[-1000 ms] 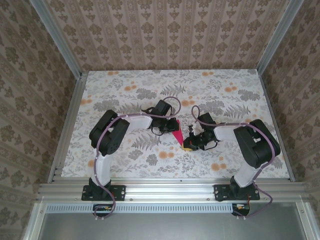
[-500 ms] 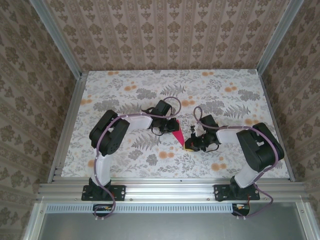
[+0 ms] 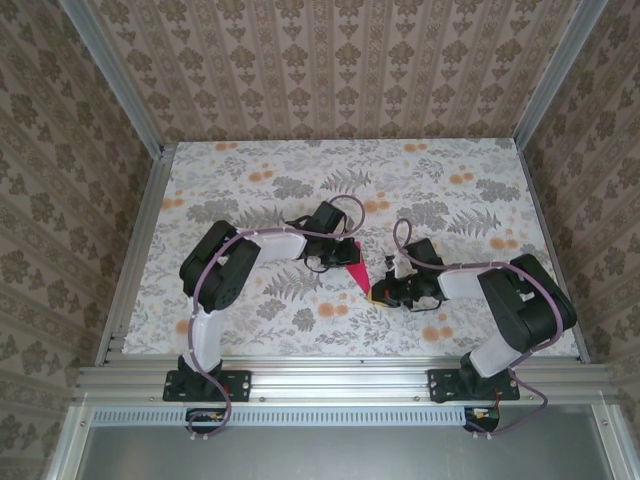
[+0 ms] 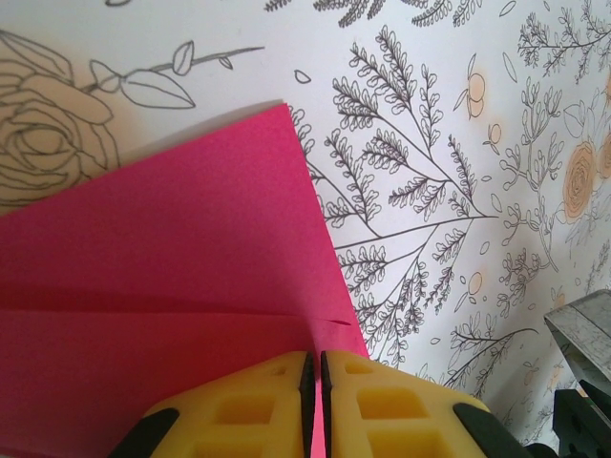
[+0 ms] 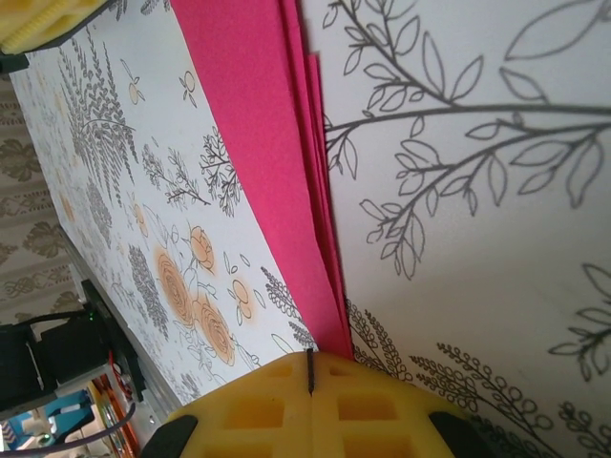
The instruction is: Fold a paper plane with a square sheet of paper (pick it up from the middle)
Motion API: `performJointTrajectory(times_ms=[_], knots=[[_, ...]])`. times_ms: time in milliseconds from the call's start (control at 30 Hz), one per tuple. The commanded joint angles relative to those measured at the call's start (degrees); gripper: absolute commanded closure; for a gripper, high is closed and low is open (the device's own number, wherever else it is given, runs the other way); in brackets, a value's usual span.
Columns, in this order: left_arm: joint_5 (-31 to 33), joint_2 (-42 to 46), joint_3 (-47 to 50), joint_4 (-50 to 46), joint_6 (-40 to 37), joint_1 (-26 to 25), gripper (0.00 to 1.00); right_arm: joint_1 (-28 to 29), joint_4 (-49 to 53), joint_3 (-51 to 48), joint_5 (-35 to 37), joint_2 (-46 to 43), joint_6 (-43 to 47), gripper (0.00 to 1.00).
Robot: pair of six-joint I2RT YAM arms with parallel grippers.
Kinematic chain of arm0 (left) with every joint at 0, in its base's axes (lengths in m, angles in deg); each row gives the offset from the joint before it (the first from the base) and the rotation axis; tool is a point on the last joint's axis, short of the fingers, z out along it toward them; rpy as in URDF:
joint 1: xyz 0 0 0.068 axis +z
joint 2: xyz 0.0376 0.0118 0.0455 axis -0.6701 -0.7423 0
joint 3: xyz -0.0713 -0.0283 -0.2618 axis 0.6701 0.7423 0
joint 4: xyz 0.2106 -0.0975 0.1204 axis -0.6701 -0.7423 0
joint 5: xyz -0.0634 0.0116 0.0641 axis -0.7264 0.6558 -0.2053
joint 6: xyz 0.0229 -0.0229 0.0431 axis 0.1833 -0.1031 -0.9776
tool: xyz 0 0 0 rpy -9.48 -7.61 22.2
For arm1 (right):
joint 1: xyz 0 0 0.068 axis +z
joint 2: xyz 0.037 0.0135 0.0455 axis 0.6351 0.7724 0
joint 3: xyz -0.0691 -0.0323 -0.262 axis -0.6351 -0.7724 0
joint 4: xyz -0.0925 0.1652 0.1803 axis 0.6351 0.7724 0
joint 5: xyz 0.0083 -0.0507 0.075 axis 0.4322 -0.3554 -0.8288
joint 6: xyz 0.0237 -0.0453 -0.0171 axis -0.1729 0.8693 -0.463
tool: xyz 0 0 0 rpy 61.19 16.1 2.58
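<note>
The square sheet of paper (image 3: 355,272) is magenta-pink and folded into a narrow pointed shape. It lies on the flower-print table (image 3: 250,190) between the two arms, its point toward the near edge. My left gripper (image 3: 340,256) holds its wide far end. In the left wrist view the yellow fingers (image 4: 258,405) are shut on the paper (image 4: 191,239), and pink shows in the thin slit between them. My right gripper (image 3: 382,293) is shut at the pointed end. In the right wrist view the layered paper (image 5: 258,114) ends against its right finger (image 5: 382,405), beside the closed seam.
Aluminium rails (image 3: 130,250) edge the table on the left, right and near sides, with wallpapered walls behind. The left gripper's yellow finger (image 5: 38,19) shows at the top left of the right wrist view. A grey part of the right arm (image 4: 582,343) shows low right in the left wrist view.
The right arm has swung outward to the right, and its gripper has slid slightly toward the near edge at the paper's point. The left arm and the paper look unmoved.
</note>
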Motion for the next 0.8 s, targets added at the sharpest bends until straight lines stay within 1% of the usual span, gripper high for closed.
performJointTrajectory(times_ms=[0, 100, 333, 433, 533, 633, 700, 767], knots=[[2.7, -1.2, 1.4, -4.1, -1.7, 0.3, 0.85, -0.3, 4.9, -1.9, 2.0, 4.4, -2.3, 0.96], [2.7, -0.6, 1.6, -4.1, -1.9, 0.3, 0.85, -0.3, 3.5, -1.4, 1.4, 4.2, -3.4, 0.96], [3.6, -0.1, -0.8, -7.5, -3.6, 0.3, 0.85, -0.3, 7.9, 1.3, 1.9, -0.7, -1.6, 0.96], [4.1, 0.1, -1.2, -8.3, -4.0, 0.3, 0.85, -0.3, 10.1, 2.6, 0.8, -2.1, -0.2, 0.95], [4.1, 0.0, -0.9, -7.9, -3.9, 0.3, 0.85, -0.3, 10.2, 3.5, -1.0, -1.9, 0.2, 0.95], [3.8, -0.6, -0.8, -7.4, -3.6, 0.3, 0.85, -0.3, 10.1, 3.7, -0.9, -1.0, 0.3, 0.95], [3.5, -0.7, -0.6, -7.0, -3.5, 0.2, 0.85, -0.3, 10.1, 3.7, 0.2, -0.4, 0.4, 0.94], [3.6, -0.6, -0.4, -6.9, -3.4, 0.1, 0.85, -0.3, 11.8, 3.7, 3.4, 1.0, 1.4, 0.94]])
